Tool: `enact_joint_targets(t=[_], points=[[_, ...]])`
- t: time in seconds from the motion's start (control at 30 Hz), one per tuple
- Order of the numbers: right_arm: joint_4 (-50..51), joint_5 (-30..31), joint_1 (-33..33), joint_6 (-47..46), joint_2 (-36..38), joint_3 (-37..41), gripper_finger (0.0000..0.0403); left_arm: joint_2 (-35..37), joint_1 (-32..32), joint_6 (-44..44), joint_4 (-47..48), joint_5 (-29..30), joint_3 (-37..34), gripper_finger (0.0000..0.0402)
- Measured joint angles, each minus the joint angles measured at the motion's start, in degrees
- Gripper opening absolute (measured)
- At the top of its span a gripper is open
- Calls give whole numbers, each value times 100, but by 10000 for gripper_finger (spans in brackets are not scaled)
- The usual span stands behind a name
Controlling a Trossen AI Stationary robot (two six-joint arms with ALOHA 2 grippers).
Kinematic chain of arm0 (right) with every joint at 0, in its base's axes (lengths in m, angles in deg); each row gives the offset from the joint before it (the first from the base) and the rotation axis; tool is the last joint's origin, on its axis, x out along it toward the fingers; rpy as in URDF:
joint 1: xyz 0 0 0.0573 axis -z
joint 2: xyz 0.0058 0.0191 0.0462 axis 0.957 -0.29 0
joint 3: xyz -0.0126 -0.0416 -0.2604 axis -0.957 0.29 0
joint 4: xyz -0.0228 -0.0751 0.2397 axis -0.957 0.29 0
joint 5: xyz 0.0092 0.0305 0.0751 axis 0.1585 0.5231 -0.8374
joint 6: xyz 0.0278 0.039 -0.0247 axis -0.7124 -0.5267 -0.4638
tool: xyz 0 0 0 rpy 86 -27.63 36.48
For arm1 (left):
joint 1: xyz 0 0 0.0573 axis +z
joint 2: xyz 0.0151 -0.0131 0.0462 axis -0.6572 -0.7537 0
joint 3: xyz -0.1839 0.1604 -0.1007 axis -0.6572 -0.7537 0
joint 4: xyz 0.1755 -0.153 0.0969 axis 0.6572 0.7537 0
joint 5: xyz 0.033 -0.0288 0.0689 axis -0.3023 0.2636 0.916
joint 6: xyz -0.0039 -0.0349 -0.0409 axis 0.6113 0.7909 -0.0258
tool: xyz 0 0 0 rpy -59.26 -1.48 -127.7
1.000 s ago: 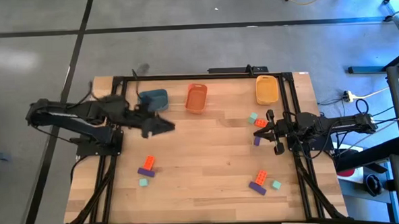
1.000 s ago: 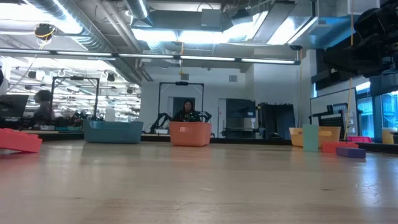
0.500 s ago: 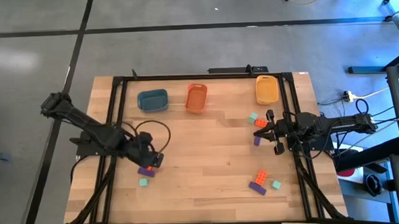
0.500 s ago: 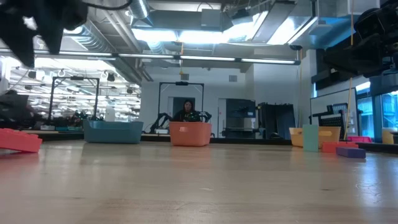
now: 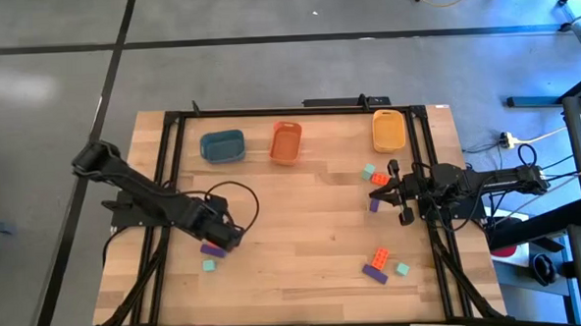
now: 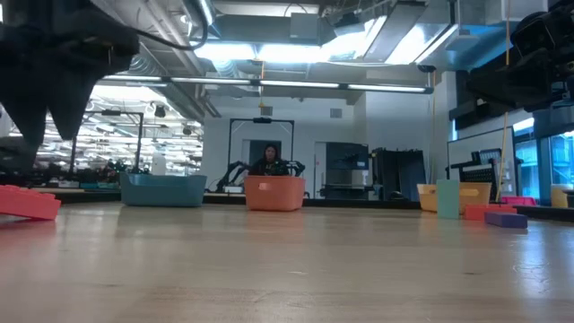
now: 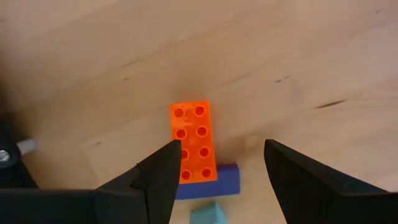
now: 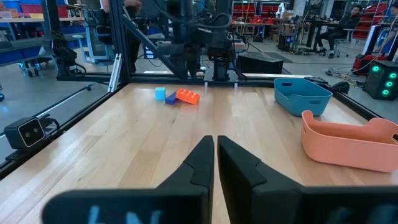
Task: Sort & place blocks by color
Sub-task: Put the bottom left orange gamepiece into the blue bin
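In the high view the left gripper [image 5: 225, 239] covers the orange-red studded oblong brick [image 7: 193, 142], leaving the purple oblong brick [image 5: 213, 250] and the mint-green cube showing beside it. In the left wrist view the picture's edge cuts off the mint-green cube [image 7: 208, 214]. In the low view that gripper is a dark blurred mass.

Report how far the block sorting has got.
Done: nothing; the blue-grey tray, orange tray and yellow tray look empty. In hand: the left tool hangs open over an orange-red brick beside a purple brick. The right tool waits shut. Left: all three block clusters.
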Motion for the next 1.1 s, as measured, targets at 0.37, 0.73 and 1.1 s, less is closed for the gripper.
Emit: enact_joint_targets(t=[0.37,0.73,1.1], points=[[0,0,0,0,0,0,26,-324,-2,573,-118,-376,-440,222],[0,0,0,0,0,0,26,-324,155,592,-699,-374,-792,222],[0,-2,0,0,1,0,26,-322,149,586,-1359,-630,-1191,222]])
